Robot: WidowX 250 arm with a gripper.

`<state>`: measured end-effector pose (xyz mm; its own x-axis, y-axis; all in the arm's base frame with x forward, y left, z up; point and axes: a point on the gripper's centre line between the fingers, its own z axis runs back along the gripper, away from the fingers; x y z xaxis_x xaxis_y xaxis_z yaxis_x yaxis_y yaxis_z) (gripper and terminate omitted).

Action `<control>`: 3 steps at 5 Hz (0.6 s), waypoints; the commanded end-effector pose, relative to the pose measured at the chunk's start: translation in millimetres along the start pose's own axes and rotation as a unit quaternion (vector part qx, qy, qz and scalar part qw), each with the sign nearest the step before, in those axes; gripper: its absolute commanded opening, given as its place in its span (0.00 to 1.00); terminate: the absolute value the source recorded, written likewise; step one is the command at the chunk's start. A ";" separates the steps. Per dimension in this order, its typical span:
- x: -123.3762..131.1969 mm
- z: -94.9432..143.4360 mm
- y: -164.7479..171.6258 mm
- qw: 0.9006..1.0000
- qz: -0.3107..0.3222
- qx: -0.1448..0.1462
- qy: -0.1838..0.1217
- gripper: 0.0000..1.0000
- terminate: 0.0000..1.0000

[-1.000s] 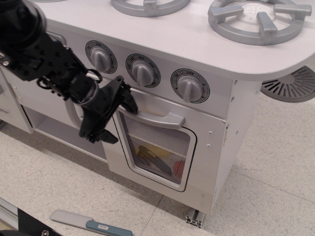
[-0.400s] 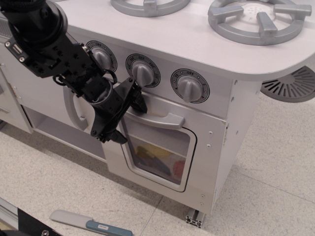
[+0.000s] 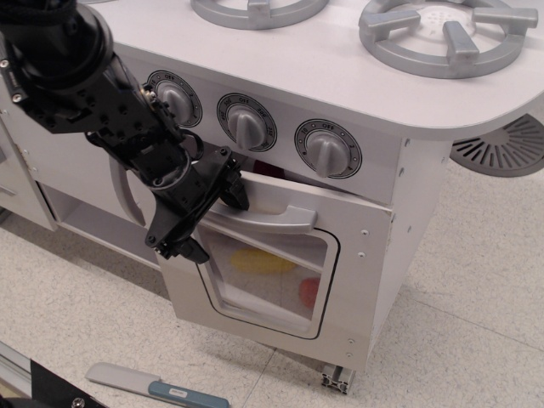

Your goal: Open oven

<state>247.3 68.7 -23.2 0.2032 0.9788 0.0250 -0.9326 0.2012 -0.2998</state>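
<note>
- Since a moment ago: oven door (image 3: pixel 280 272) swung out at the left, turned on its right-side hinge, dark gap now showing under the knob panel; claw (image 3: pixel 208 204) drawn lower and outward with it.
- Black claw set at the left end of the grey bar handle (image 3: pixel 263 219), upper finger (image 3: pixel 231 183) hooked over and behind that end, lower finger (image 3: pixel 183 246) hanging below against the door's left edge.
- Fingers spread apart, straddling the handle end rather than pinched shut on it.
- White toy-kitchen oven immediately right of and below the claw; rounded clear window (image 3: pixel 268 276) just below the handle, blurred yellow and red shapes visible through it.
- Three grey dials (image 3: pixel 247 124) in a row above and right of the claw, the leftmost partly hidden behind the arm (image 3: pixel 76 76).
- Grey burner rings (image 3: pixel 442 34) on the white cooktop well above and to the right.
- Vertical grey handle (image 3: pixel 121 191) of the plain cabinet door just left of the claw, mostly behind the arm.
- Toy knife (image 3: pixel 153 385), grey blade and blue grip, lying on the speckled floor (image 3: pixel 76 306) well below the claw.
- Grey slotted disc (image 3: pixel 506 146) on the floor far right, past the kitchen's corner.
</note>
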 end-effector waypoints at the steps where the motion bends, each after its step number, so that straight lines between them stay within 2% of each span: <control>1: -14.9 52.2 39.5 0.990 -0.122 0.076 0.014 1.00 0.00; 2: -11.5 74.6 31.3 0.981 -0.161 0.109 -0.011 1.00 0.00; 3: -2.1 84.2 12.7 0.972 -0.196 0.130 -0.008 1.00 0.00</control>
<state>200.2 67.7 42.9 0.5528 0.8287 0.0879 -0.8319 0.5549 -0.0001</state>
